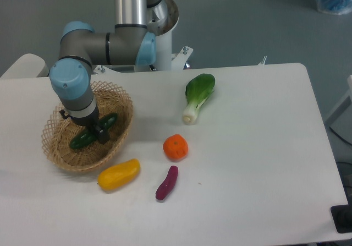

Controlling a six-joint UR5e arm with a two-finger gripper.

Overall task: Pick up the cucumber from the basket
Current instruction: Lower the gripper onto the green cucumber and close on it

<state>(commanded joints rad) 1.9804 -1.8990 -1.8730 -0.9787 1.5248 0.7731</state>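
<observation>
Cucumber [82, 139] is lying diagonally in the basket [122, 100] at nine o'clock on the worktop [264, 147], the claw [100, 132] straddling its middle for a grasp, closure indiscernible.

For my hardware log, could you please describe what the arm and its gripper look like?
The arm has silver-grey metal tubes, with rounded light-blue caps on the joints. The gripper is small and black, with dark jaws. No cables or markings show.
</observation>
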